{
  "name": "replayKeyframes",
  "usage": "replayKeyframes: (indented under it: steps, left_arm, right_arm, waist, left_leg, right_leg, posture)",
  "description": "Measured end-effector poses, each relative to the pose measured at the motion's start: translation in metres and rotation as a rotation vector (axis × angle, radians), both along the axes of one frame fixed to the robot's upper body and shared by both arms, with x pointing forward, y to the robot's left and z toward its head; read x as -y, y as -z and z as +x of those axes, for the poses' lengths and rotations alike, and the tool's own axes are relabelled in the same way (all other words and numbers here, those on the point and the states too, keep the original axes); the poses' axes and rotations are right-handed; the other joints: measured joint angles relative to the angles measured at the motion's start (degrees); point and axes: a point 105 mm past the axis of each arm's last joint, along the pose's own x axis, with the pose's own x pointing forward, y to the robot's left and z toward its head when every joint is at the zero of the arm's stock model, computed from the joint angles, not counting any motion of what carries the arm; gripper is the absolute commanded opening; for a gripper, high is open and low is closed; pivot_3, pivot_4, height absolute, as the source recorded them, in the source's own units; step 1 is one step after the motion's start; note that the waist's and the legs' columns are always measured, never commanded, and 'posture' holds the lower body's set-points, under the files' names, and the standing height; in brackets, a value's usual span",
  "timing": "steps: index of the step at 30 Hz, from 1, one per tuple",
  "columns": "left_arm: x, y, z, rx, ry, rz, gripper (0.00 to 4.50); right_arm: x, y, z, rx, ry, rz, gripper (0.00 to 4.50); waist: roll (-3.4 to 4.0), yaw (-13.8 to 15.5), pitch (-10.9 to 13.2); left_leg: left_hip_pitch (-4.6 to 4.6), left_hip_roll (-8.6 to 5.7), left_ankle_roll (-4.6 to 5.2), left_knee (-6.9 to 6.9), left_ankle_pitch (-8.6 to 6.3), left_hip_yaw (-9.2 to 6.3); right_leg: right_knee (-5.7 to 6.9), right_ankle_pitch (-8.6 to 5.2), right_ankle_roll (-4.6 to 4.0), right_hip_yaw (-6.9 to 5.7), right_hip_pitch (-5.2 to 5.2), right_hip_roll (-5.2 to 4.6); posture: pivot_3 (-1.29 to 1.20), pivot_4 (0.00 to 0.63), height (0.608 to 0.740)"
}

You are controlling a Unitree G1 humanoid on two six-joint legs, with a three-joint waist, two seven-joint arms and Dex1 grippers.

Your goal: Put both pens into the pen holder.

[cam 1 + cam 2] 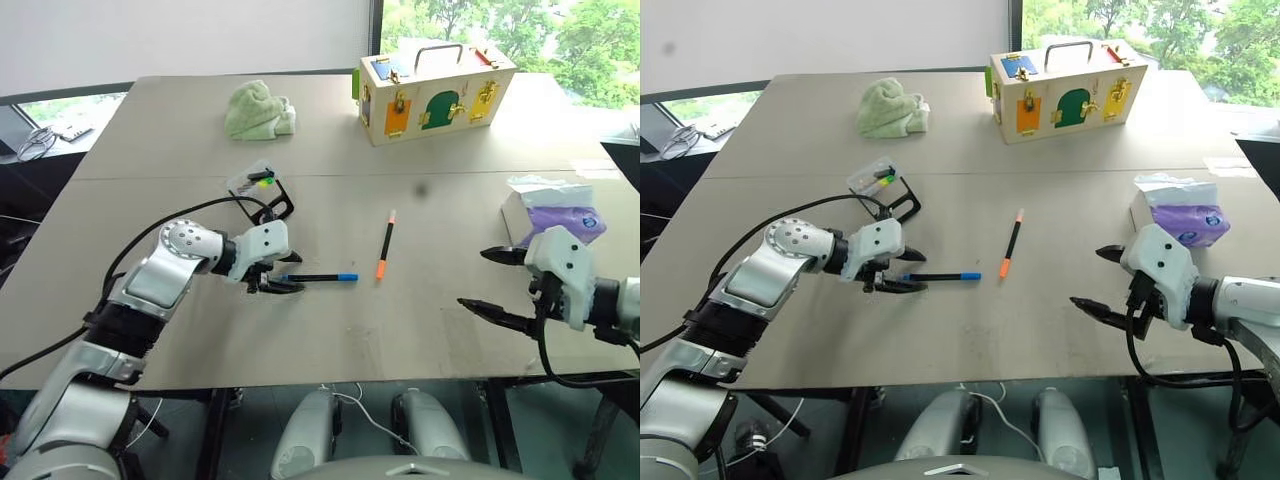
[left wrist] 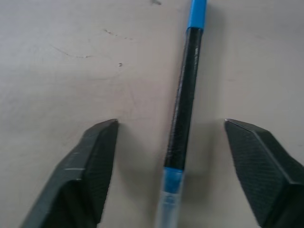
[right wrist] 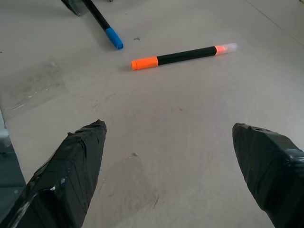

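No readable text, labels or numbers anywhere.

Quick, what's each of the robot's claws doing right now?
Left gripper: open, fingers either side of the blue-ended pen on the table, not yet gripping it.
Right gripper: open wide, holding nothing.

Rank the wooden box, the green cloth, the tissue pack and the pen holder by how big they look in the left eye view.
1. wooden box
2. tissue pack
3. green cloth
4. pen holder, smallest.
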Motion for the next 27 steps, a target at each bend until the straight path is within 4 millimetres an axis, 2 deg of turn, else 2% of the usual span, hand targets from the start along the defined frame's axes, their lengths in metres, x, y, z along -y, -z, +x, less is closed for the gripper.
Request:
replayKeyframes:
  steps: [1,4,9,12,20,23,25,27]
  left_arm:
    - [0.002,0.001,-0.001,0.003,0.022,0.001,1.29]
    - [0.003,0.003,-0.006,0.003,0.042,-0.003,0.04]
    - [-0.001,0.003,-0.013,-0.004,0.016,-0.008,0.04]
    - [-0.005,0.003,-0.021,-0.008,-0.022,-0.018,0.04]
    - [-0.002,0.004,-0.037,-0.027,-0.075,-0.073,0.04]
    - [0.011,-0.018,-0.036,0.028,-0.111,-0.215,0.04]
    - [0.027,-0.053,-0.039,0.115,-0.117,-0.391,0.04]
    - [0.034,-0.067,-0.043,0.157,-0.111,-0.448,0.04]
  right_arm:
    - [-0.004,0.002,-0.004,-0.006,-0.004,0.017,4.5]
    - [-0.009,0.002,-0.006,-0.002,0.002,0.065,4.5]
    - [-0.026,-0.002,-0.015,-0.014,-0.067,0.178,4.5]
    - [-0.044,-0.011,-0.018,0.003,-0.18,0.232,4.5]
    - [-0.059,-0.027,-0.011,0.044,-0.277,0.308,4.5]
    - [-0.065,-0.028,0.002,-0.042,-0.222,0.423,4.5]
    - [-0.07,-0.02,0.02,-0.16,-0.102,0.519,4.5]
    - [-0.074,-0.012,0.029,-0.212,-0.03,0.548,4.5]
  waist:
    - [0.02,0.17,0.0]
    - [-0.01,0.33,-0.02]
    - [-0.03,-0.28,-0.04]
    - [-0.03,-1.26,-0.03]
    - [-0.09,-1.25,0.0]
    - [-0.16,-1.06,0.05]
    - [-0.2,-0.88,0.03]
    - [-0.19,-0.94,0.03]
  left_leg:
    - [0.0,0.0,0.0,0.01,0.0,0.0]
    - [0.03,0.02,0.0,0.06,0.0,-0.03]
    - [0.05,0.03,0.01,0.07,0.0,-0.03]
    - [0.06,0.03,0.05,0.06,-0.03,0.02]
    - [0.05,0.04,0.05,0.06,-0.03,-0.04]
    - [-0.01,0.05,0.05,0.11,-0.03,-0.2]
    - [-0.05,0.01,0.04,0.13,-0.03,-0.28]
    - [-0.04,-0.01,0.03,0.11,-0.03,-0.26]
  right_leg:
    - [0.01,0.0,0.0,0.02,0.0,-0.01]
    - [0.03,0.0,0.0,0.04,0.04,-0.01]
    - [0.02,0.0,0.0,0.04,0.06,0.01]
    - [0.02,0.0,0.01,0.04,0.05,0.01]
    - [0.02,0.0,0.0,0.06,0.05,0.0]
    - [0.06,0.01,-0.01,0.06,0.04,-0.05]
    - [0.07,0.01,-0.02,0.0,0.04,-0.11]
    - [0.07,0.01,-0.02,0.03,0.04,-0.13]
  posture:
    - [0.0,0.15,0.74]
    - [0.0,0.15,0.74]
    - [0.0,0.15,0.74]
    - [0.0,0.15,0.74]
    - [0.0,0.15,0.74]
    - [0.0,0.15,0.74]
    - [0.0,0.15,0.74]
    - [0.0,0.15,0.74]
